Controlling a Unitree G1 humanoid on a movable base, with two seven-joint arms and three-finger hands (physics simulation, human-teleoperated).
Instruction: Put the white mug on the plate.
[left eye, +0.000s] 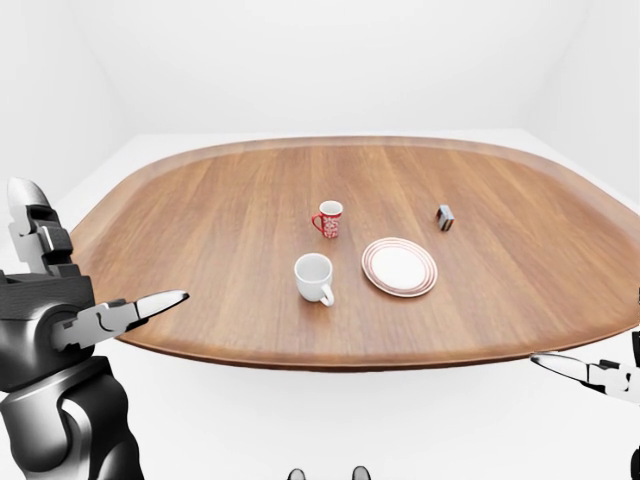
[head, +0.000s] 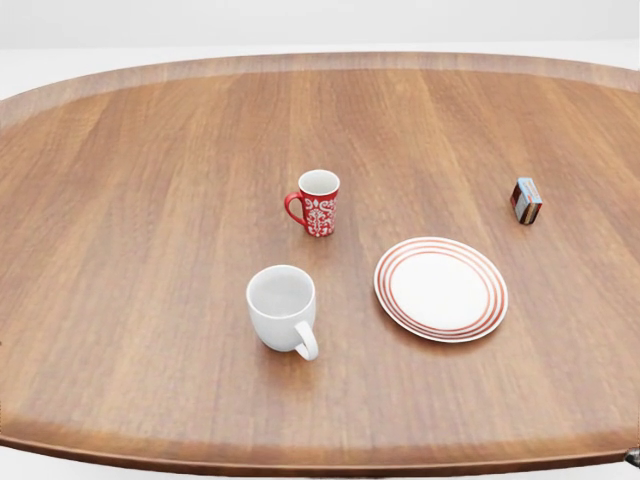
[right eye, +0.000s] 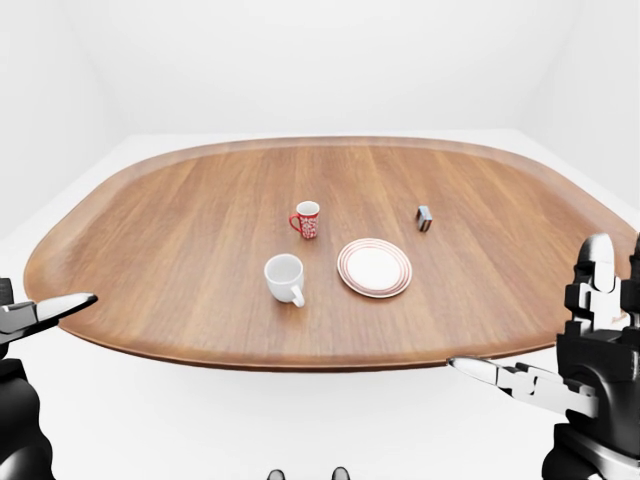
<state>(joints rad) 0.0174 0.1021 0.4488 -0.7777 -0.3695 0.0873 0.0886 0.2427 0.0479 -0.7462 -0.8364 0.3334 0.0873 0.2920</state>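
The white mug (head: 282, 307) stands upright on the oval wooden table (head: 130, 220), its handle turned toward the bottom right of the head view. To its right lies the white plate (head: 441, 288) with red rings, a short gap between them. Only a fingertip of my right hand shows in the head view, at the bottom right corner. In the left-eye view my left hand (left eye: 120, 312) hovers at the table's near-left rim with fingers spread open. My right hand (right eye: 520, 380) shows in the right-eye view below the table's near-right edge, fingers stretched out and holding nothing. Both hands are far from the mug.
A red patterned mug (head: 317, 203) stands above the white mug in the head view. A small dark box (head: 526, 200) sits at the right, above the plate. White floor and walls surround the table.
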